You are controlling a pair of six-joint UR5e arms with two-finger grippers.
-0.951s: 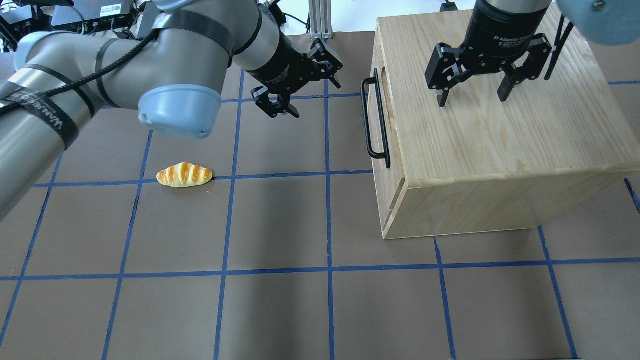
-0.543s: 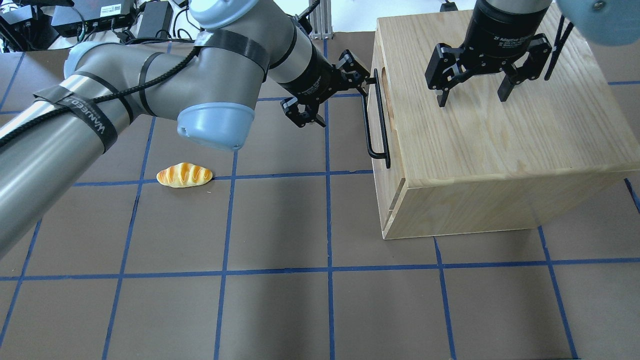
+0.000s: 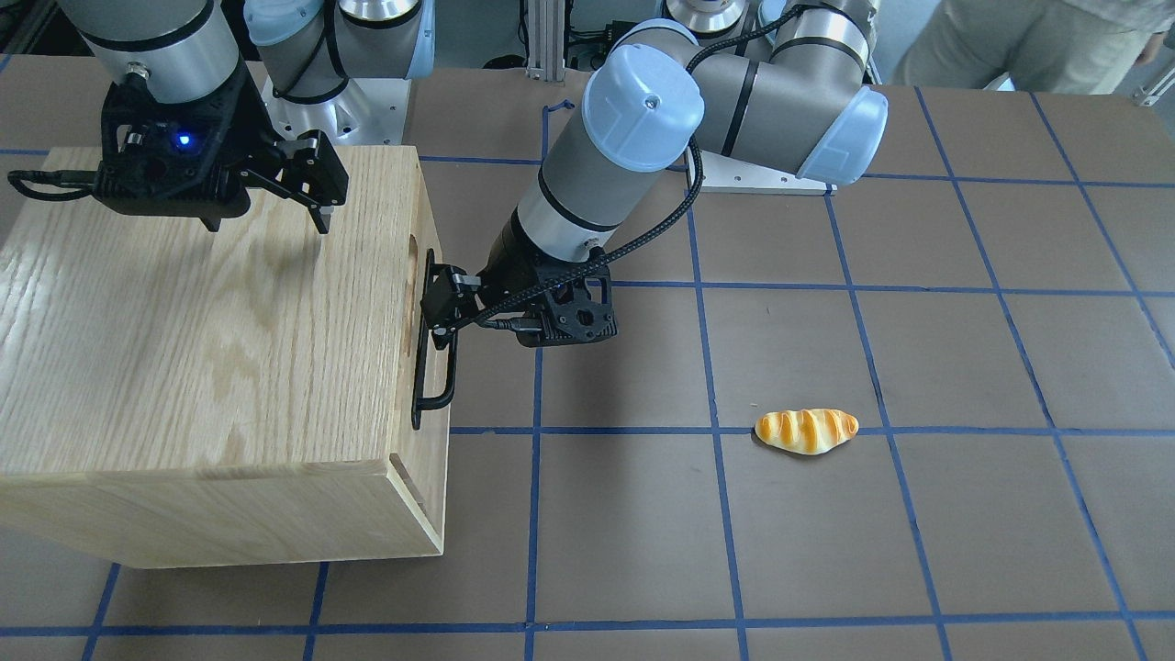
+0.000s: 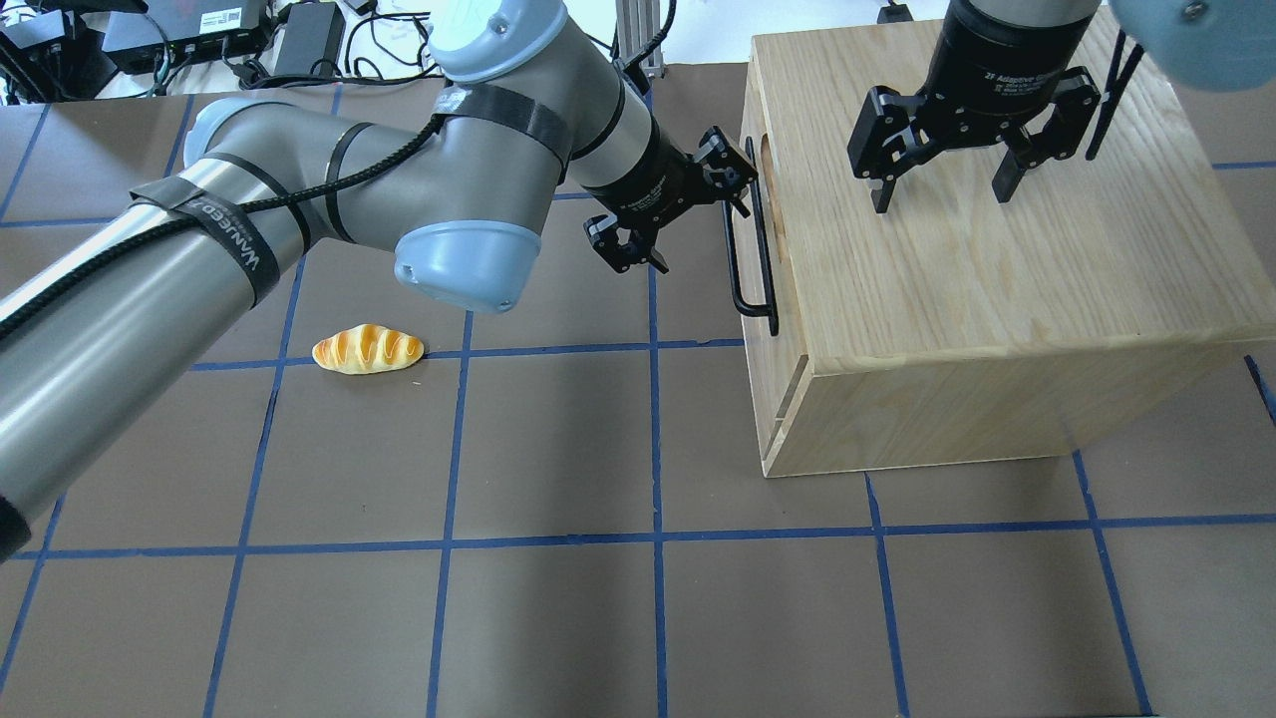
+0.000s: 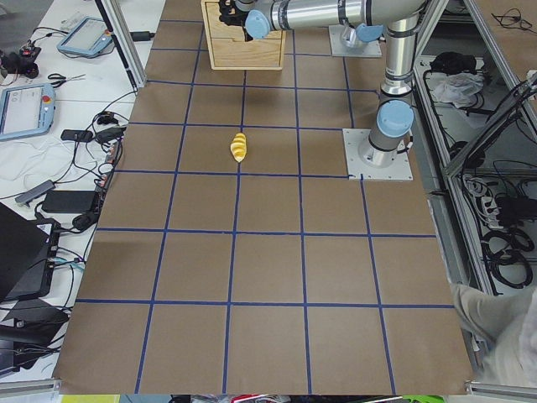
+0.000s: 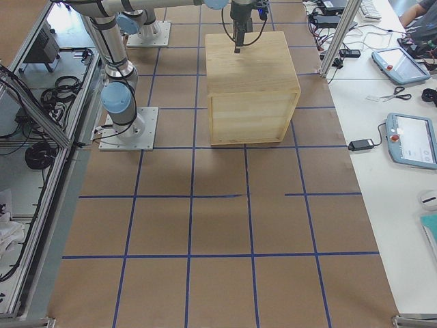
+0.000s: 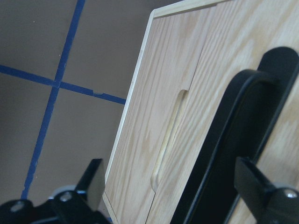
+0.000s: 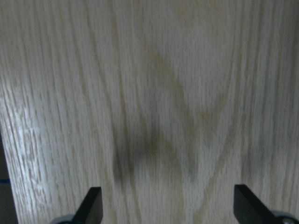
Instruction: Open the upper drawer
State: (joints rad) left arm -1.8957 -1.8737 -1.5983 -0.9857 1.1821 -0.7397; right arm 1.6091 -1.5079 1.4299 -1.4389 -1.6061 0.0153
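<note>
My left end effector (image 7: pixel 169 170), wide open and empty, straddles the handle (image 7: pixel 222 154) of the shut upper drawer (image 4: pixel 784 299), the bar running from the table's near edge toward its far edge, the front facing its left end.

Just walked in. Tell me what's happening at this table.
The left gripper is open at the black bar handle of the upper drawer, with the bar between its fingers but not yet clamped. The drawer front sits flush with the cabinet, so it is not yet opened. The right gripper hangs open over the cabinet's top, holding nothing. A bread roll lies apart on the table, untouched.
</note>
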